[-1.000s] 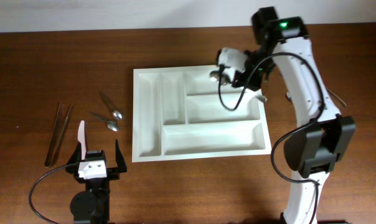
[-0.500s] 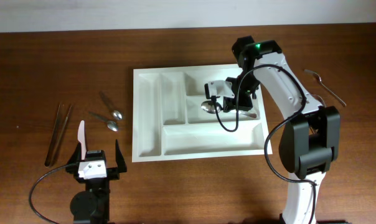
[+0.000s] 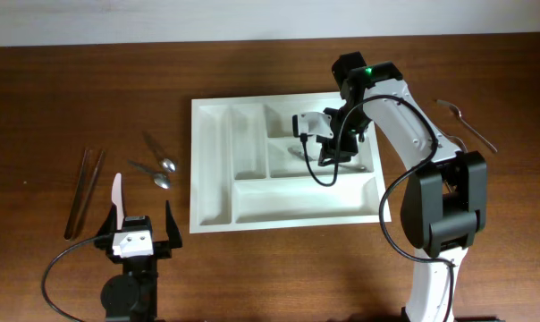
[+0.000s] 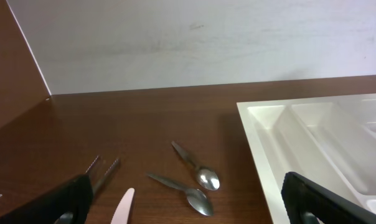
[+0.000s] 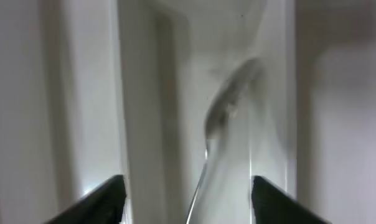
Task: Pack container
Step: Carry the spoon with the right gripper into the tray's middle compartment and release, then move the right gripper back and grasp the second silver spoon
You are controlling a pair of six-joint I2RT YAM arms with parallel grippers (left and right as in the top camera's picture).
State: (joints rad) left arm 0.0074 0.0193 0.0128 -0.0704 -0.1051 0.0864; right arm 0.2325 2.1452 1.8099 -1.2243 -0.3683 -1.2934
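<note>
The container (image 3: 212, 165), the big white tray, sits flat in the middle of the brown counter (image 3: 64, 98). Its two narrow compartments are on the 9 o'clock side and its three wide ones are stacked across the rest.

And there's the right arm (image 3: 422, 134), rising from its base near the tray's 5 o'clock corner, arching over the 3 o'clock edge and reaching down into the tray. The right claw (image 5: 188, 178) hangs over the middle wide compartment, fingers spread wide, gripping nothing. Right beneath it, in the wrist view, a spoon (image 5: 228, 102) lies along the compartment floor, bowl away from the camera. It's blurred, and I cannot tell whether a finger touches it.

Over at 7 o'clock from the tray, the left claw (image 3: 140, 210) sits well above the counter. It's spread wide too, empty, pointing toward 12.

Off at 9 o'clock, well apart from the tray, two dark sticks (image 3: 84, 192) lie side by side, running roughly 12 to 6. At 2 o'clock from the tray, beyond the right arm, a long metal utensil (image 3: 467, 123) lies on the wood with others close beside it. A pale knife (image 3: 117, 192) lies just beside the left claw's outer finger, tip toward 12.

Smallest of all, two spoons (image 4: 208, 179) lie close together between the sticks and the tray, bowls at the 4 o'clock end.
</note>
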